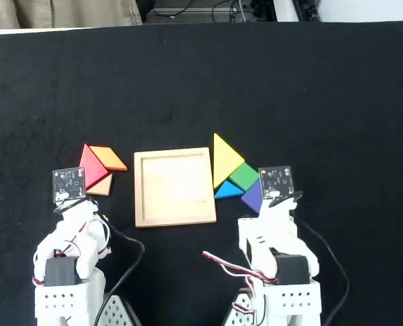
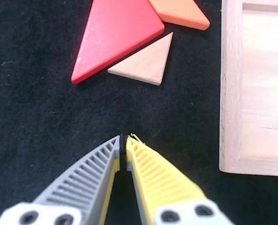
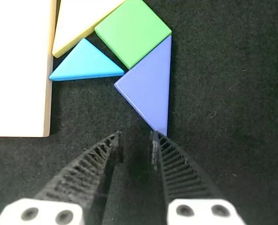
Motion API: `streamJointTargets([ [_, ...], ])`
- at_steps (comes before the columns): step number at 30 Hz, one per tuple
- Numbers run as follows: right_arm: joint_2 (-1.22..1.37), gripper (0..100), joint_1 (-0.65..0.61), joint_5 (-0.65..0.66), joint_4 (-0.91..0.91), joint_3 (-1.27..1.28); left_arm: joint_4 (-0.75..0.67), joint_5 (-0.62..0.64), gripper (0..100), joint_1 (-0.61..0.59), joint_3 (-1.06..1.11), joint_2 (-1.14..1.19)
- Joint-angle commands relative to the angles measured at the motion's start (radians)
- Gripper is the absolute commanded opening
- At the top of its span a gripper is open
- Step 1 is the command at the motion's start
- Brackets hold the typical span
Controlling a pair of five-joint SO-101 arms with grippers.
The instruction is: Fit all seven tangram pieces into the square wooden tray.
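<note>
The square wooden tray [image 1: 174, 212] lies empty at mid-table. Left of it sit a red triangle [image 1: 90, 166], an orange parallelogram [image 1: 110, 157] and a plain wood triangle [image 1: 102, 185]. To its right are a yellow triangle [image 1: 224, 159], a green square [image 1: 244, 175], a light blue triangle [image 1: 228, 191] and a violet triangle [image 1: 253, 197]. My left gripper [image 2: 125, 144] is shut on nothing, just short of the wood triangle [image 2: 146, 63]. My right gripper [image 3: 135, 140] stands slightly open, one finger tip at the violet triangle's [image 3: 150, 84] corner.
A black cloth covers the table [image 1: 289, 88], bare across the far half. Both arm bases [image 1: 68, 285] stand at the near edge with cables [image 1: 130, 265] trailing between them. The tray's rim [image 2: 230, 89] lies beside the left gripper.
</note>
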Motion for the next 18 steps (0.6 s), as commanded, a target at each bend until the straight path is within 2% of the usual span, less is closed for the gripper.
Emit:
streamJointTargets([
  [1,-0.062,11.0,0.011,-0.005,0.003,-0.004,-0.008,-0.002,4,-0.094,-0.091,-0.009],
  [3,-0.062,11.0,0.014,-0.003,-0.005,-0.004,-0.026,-0.005,4,-0.128,-0.111,-0.009],
  [5,-0.064,11.2,0.014,-0.003,-0.063,-0.004,-0.080,-0.012,4,-0.104,-0.125,-0.009],
  [8,-0.064,11.3,0.014,-0.002,-0.192,-0.004,-0.201,-0.107,4,-0.087,-0.085,-0.009],
  [9,-0.062,11.3,0.014,0.020,-0.227,-0.004,-0.261,-0.130,4,-0.076,-0.059,-0.009],
  [11,-0.061,12.9,0.031,0.170,-0.270,-0.008,-0.367,-0.150,4,-0.079,-0.021,-0.008],
  [13,-0.062,14.7,0.046,0.304,-0.302,-0.015,-0.405,-0.146,4,-0.102,0.004,-0.008],
  [18,-0.061,15.2,0.081,0.348,-0.361,-0.022,-0.402,-0.150,4,-0.105,0.007,-0.003],
])
